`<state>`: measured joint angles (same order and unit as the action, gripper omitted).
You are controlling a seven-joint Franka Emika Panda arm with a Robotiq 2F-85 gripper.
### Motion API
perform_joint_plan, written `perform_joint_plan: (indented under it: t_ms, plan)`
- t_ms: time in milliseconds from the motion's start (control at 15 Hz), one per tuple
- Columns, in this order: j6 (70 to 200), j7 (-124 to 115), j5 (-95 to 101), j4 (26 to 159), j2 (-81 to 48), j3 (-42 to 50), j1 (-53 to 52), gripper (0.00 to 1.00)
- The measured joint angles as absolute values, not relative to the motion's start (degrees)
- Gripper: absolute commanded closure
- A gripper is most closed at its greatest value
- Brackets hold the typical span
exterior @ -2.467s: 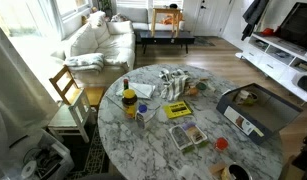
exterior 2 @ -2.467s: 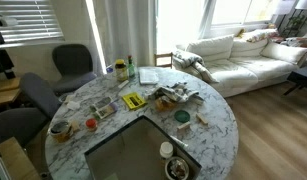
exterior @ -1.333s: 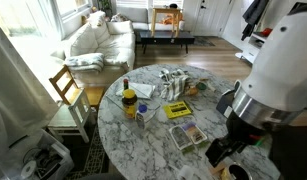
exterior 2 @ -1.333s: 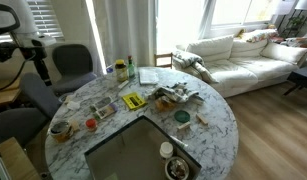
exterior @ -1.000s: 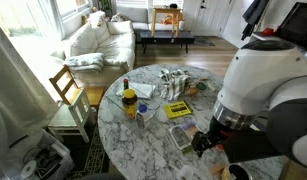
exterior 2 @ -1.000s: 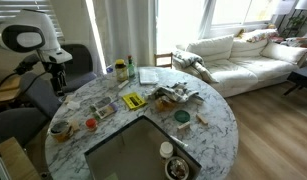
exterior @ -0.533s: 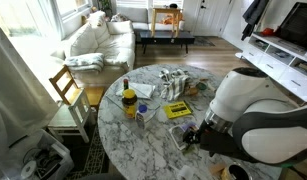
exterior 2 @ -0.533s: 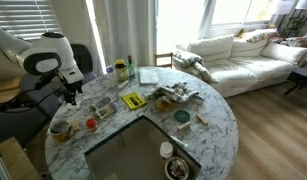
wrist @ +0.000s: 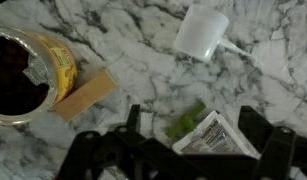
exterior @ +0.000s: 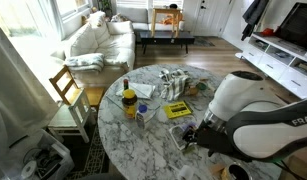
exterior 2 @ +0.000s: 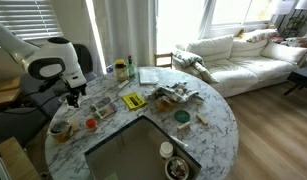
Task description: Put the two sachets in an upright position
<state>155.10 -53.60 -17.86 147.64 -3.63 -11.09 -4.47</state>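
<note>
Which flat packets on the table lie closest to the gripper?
The two sachets, whitish-grey, lie closest to the gripper; the bright yellow pack lies beyond them, farther away.

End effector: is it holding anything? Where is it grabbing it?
Nothing is held. In the wrist view the end effector is open, fingers wide apart, and a packet lies on the table between them.

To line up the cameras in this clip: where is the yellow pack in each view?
In an exterior view: yellow pack mid-table.
In an exterior view: yellow pack just left of centre.
Wrist view: not in it.
Shared landmark: marble tabletop, in all three.
</note>
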Motion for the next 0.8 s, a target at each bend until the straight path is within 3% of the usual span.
perform_joint_plan:
  t_ms: [467, 533, 667, 800]
  plan:
    - [165.8, -45.1, -35.5, 144.3, -14.1, -10.4, -3.2, 0.00]
    - [166.9, -43.5, -38.1, 143.6, -15.2, -11.1, -2.7, 0.06]
    - [169.1, -40.2, -43.0, 142.2, -17.2, -13.2, -0.9, 0.32]
    - [170.9, -37.8, -46.0, 141.1, -18.7, -14.8, 0.6, 0.45]
